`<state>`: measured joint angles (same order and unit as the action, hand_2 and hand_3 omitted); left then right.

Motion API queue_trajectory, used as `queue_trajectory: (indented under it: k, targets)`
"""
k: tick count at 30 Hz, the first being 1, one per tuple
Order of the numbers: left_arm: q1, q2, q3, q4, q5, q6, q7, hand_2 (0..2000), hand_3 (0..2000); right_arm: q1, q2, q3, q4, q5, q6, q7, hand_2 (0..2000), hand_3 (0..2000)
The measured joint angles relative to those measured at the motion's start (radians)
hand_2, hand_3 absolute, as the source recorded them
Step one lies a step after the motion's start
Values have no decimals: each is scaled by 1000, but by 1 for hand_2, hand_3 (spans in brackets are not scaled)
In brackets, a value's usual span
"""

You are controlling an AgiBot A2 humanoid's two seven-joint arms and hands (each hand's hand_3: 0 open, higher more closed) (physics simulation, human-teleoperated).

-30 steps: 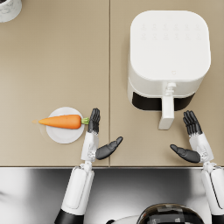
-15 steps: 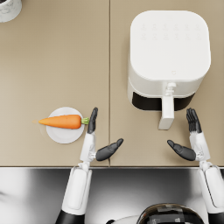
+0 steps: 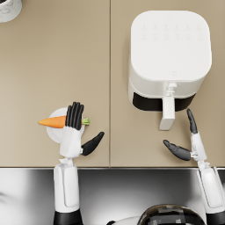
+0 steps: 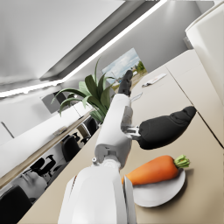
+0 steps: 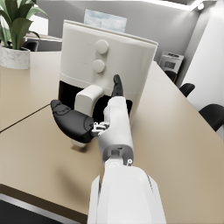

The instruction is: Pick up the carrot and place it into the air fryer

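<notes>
An orange carrot [image 3: 52, 121] with a green stub lies on a small white plate [image 3: 53, 133] at the left front of the table; the left wrist view shows the same carrot [image 4: 153, 170] on its plate [image 4: 159, 192]. My left hand [image 3: 76, 130] hovers over the carrot's stem end, fingers spread and holding nothing, thumb out to the right. The white air fryer [image 3: 169, 57] stands at the right, its drawer handle [image 3: 167, 112] toward me. My right hand [image 3: 186, 140] is open just in front of that handle, also seen as the right hand [image 5: 89, 113] before the air fryer [image 5: 105, 65].
A white pot [image 3: 8, 8] sits at the far left corner; in the right wrist view it is a potted plant [image 5: 15, 39]. The table's front edge [image 3: 110, 167] runs just behind my wrists.
My left hand has moved left and forward, now covering the carrot's stem end. My right hand has shifted slightly, its fingers nearer the fryer handle.
</notes>
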<state>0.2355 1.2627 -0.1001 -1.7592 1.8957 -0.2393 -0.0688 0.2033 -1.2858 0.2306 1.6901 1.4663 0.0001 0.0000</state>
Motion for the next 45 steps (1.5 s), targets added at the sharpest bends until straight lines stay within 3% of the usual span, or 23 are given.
queue_trajectory:
  k: [3,8,22,29,38,39,40,41,43,44,45]
  targets:
    - [24,-2,-39,10,136,-144,-75,0,0,-7,-4,-2,8,2,0,0,0,0]
    - [56,-3,-59,41,362,-214,-112,0,0,-3,-17,-6,5,3,0,0,0,0]
    - [138,1,-38,270,965,-235,-122,0,0,-18,-40,-46,-20,3,0,0,0,0]
    - [191,9,2,439,1019,-235,-120,0,0,-20,-53,-60,-29,3,0,0,0,0]
    - [282,10,48,636,1021,-148,-150,0,0,-19,-70,-62,-35,3,0,0,0,0]
    - [292,7,54,648,1021,-152,-154,1361,327,-17,-72,-63,-37,3,0,0,0,0]
    - [297,5,62,663,1021,-149,-154,2000,653,-14,-75,-64,-38,3,0,0,0,0]
    - [303,3,68,677,1020,-160,-154,2000,980,-11,-77,-66,-39,3,0,0,0,0]
    - [314,-3,85,696,1019,-112,-155,2000,1633,-10,-81,-66,-39,2,0,0,0,0]
    - [313,-2,94,708,1018,-17,-141,2000,1960,-12,-82,-67,-39,2,0,0,0,0]
    - [306,-2,102,713,1019,57,-115,2000,2000,-15,-83,-67,-39,2,0,0,0,0]
